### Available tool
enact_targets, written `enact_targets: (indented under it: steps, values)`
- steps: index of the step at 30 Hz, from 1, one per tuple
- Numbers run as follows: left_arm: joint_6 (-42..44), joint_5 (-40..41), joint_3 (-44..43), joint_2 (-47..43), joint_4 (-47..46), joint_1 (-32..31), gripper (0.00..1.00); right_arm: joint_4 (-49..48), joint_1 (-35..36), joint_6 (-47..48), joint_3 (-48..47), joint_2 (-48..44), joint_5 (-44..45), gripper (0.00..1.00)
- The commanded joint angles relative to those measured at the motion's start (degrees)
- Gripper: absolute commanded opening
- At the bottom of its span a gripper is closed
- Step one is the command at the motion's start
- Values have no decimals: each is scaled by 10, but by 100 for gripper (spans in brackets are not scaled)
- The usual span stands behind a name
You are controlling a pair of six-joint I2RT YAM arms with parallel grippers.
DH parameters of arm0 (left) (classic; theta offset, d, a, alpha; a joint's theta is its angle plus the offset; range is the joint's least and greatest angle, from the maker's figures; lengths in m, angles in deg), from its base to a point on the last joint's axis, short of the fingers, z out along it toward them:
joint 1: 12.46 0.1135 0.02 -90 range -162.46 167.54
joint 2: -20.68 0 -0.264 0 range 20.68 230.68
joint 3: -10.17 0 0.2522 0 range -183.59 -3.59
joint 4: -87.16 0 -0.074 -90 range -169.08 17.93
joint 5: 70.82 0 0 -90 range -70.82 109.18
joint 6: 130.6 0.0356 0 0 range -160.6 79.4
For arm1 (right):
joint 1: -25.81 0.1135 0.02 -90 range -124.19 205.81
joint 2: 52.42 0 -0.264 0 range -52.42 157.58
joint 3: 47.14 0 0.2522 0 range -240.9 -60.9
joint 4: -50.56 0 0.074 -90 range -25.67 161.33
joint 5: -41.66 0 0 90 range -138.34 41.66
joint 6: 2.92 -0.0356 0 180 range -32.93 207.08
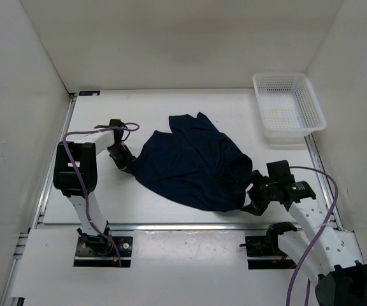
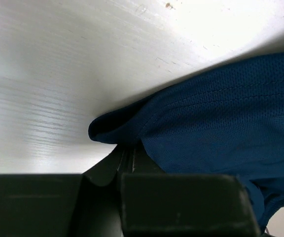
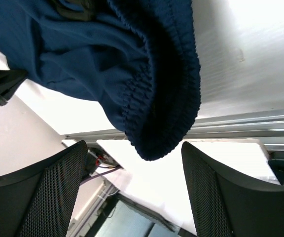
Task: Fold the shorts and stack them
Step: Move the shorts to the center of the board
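The dark navy shorts (image 1: 193, 162) lie crumpled and spread in the middle of the white table. My left gripper (image 1: 127, 167) is at their left edge, low on the table. In the left wrist view its jaws (image 2: 127, 150) are closed together with the folded hem of the shorts (image 2: 216, 123) coming out of them. My right gripper (image 1: 250, 192) is at the shorts' right edge. In the right wrist view it (image 3: 133, 147) is wide open, and the ribbed elastic waistband (image 3: 164, 98) sits between the two mesh-padded fingers (image 3: 51, 192) without being clamped.
A white plastic mesh basket (image 1: 288, 105) stands at the back right corner of the table. Metal rails run along the table's near edge (image 1: 183, 226) and left edge. White walls enclose the table on three sides.
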Motion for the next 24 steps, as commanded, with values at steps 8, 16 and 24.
enact_targets:
  steps: [8, 16, 24]
  values:
    - [-4, 9, 9, -41, -28, -2, 10, -83, -2, -50, 28, 55, -41, 76]
    - [-4, 4, 9, -64, -23, -2, 10, -115, 4, -41, 40, 80, 3, 10]
    - [2, -7, -132, -40, 60, 20, 10, -109, -74, 101, -161, 207, 65, 0]
